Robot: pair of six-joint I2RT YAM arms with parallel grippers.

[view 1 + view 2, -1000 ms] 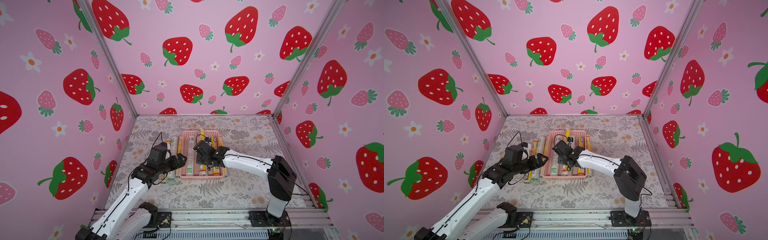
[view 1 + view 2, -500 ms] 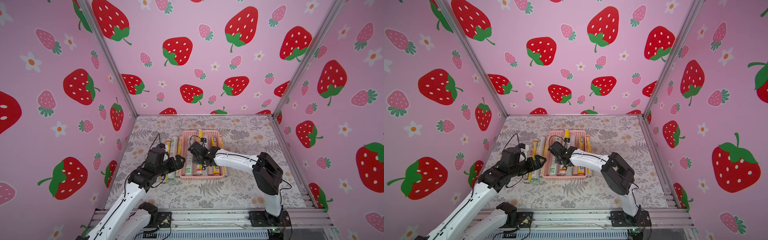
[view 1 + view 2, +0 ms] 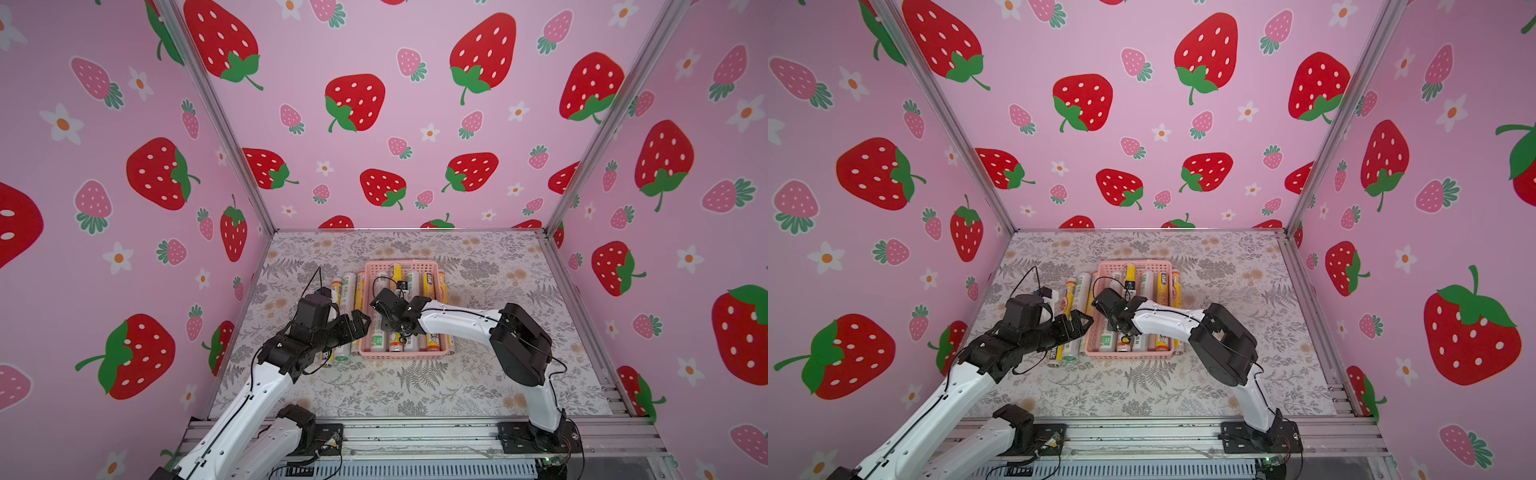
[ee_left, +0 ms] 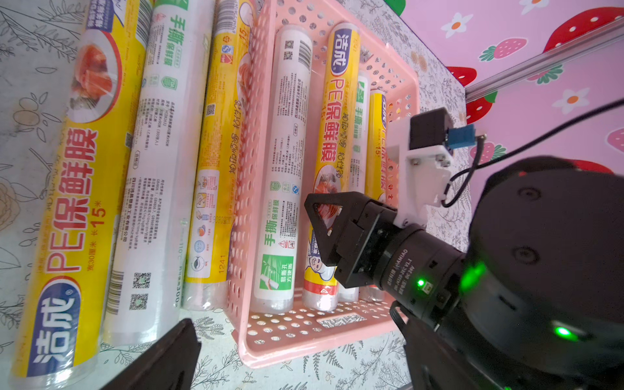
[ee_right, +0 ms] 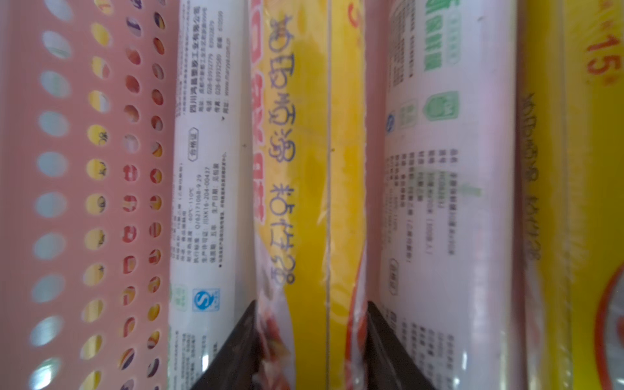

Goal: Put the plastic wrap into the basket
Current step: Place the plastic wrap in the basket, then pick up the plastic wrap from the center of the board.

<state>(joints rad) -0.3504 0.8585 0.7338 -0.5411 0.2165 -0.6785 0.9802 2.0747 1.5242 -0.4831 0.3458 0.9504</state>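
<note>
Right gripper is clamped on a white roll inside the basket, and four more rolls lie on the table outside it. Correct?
One thing is wrong: the colour. The right gripper is shut on a yellow roll, not a white one. The right wrist view shows its fingers on either side of that roll. The rest holds: the roll is inside the basket, and four rolls lie on the table outside it.

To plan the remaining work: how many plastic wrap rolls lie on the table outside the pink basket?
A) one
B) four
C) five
B: a wide yellow roll, a white roll and a slim yellow roll lie outside the pink basket on its left, and another yellow roll on its right.
</note>
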